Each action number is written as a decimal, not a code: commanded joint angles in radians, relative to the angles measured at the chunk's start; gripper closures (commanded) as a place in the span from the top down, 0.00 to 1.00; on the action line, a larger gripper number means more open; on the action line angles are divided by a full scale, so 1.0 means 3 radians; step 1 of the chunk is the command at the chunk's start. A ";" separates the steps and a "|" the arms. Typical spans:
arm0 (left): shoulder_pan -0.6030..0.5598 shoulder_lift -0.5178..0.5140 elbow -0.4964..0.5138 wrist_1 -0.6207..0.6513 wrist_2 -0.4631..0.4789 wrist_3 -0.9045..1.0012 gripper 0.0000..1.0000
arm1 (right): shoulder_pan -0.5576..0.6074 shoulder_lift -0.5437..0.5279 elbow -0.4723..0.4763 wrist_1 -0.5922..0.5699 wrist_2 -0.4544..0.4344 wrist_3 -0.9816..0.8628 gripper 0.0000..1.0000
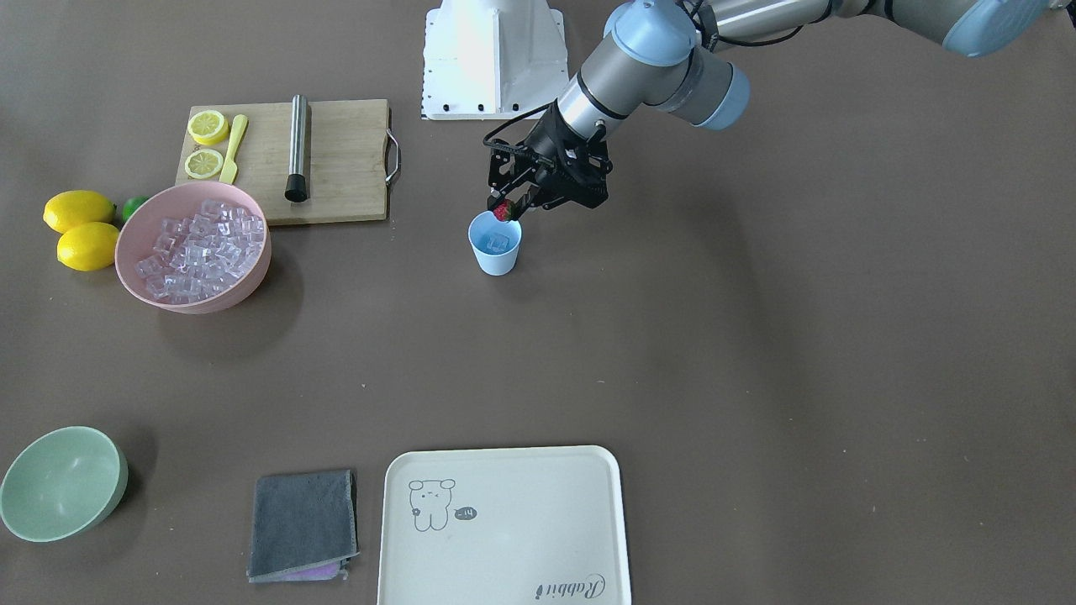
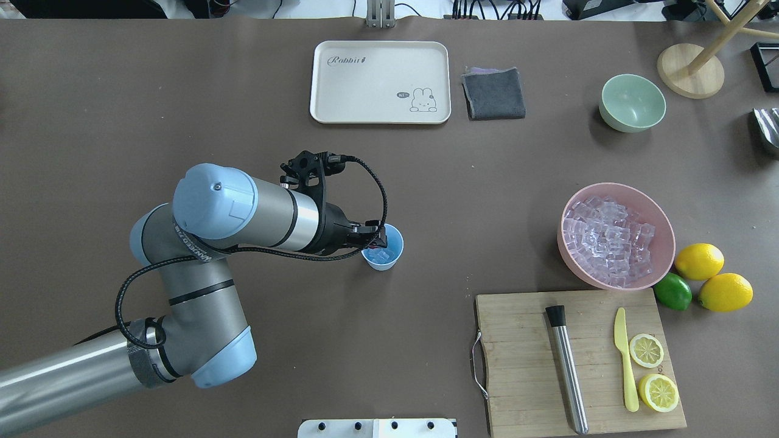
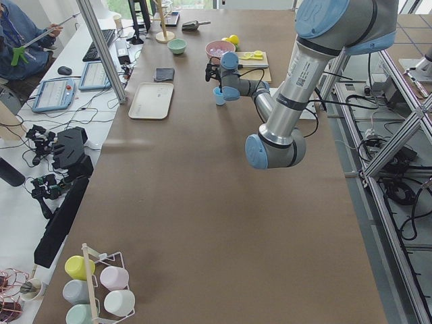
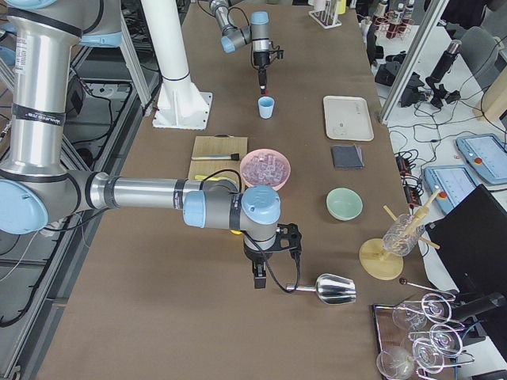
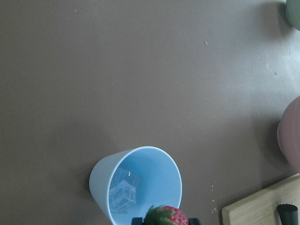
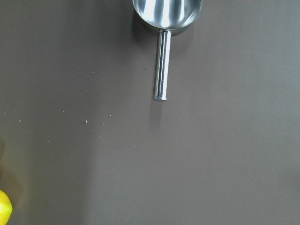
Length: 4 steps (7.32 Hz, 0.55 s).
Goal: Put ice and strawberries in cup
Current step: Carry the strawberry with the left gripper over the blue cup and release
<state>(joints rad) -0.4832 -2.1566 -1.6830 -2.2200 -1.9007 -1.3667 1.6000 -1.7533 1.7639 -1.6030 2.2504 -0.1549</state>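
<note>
The light-blue cup [image 1: 494, 252] stands upright mid-table with a few clear ice cubes [image 1: 498, 244] inside. My left gripper [image 1: 507, 207] is shut on the red strawberry [image 1: 504, 211] and holds it just above the cup's rim, on the robot's side. The left wrist view shows the strawberry [image 5: 167, 217] at the bottom edge, over the rim of the cup [image 5: 101, 176], with ice [image 5: 123, 193] at the bottom. A heap of ice [image 1: 200, 248] fills the pink bowl [image 1: 252, 281]. My right gripper [image 4: 259, 279] hangs far off near a metal scoop [image 4: 336, 288]; I cannot tell whether it is open or shut.
A wooden cutting board [image 1: 336, 160] holds a steel muddler [image 1: 297, 147], a yellow knife [image 1: 234, 148] and lemon halves [image 1: 207, 127]. Two lemons [image 1: 78, 210] and a lime [image 1: 133, 207] lie by the pink bowl. A cream tray [image 1: 504, 525], grey cloth [image 1: 303, 525] and green bowl [image 1: 60, 494] line the far edge.
</note>
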 commanded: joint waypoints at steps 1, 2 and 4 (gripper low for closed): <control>-0.0005 -0.0042 0.0052 0.0001 0.0036 0.0000 0.11 | 0.0000 0.0000 0.0000 0.0000 0.0000 0.0000 1.00; -0.0005 -0.0042 0.0072 -0.0024 0.0036 0.0020 0.70 | 0.0000 0.0000 0.0000 0.0000 0.0000 0.0000 1.00; -0.0005 -0.0047 0.0067 -0.0035 0.0036 0.0020 0.97 | 0.0000 0.0000 0.0000 0.0000 0.0000 0.0000 1.00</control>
<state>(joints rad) -0.4848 -2.1698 -1.6634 -2.2279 -1.8903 -1.3608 1.6000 -1.7533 1.7641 -1.6030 2.2504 -0.1549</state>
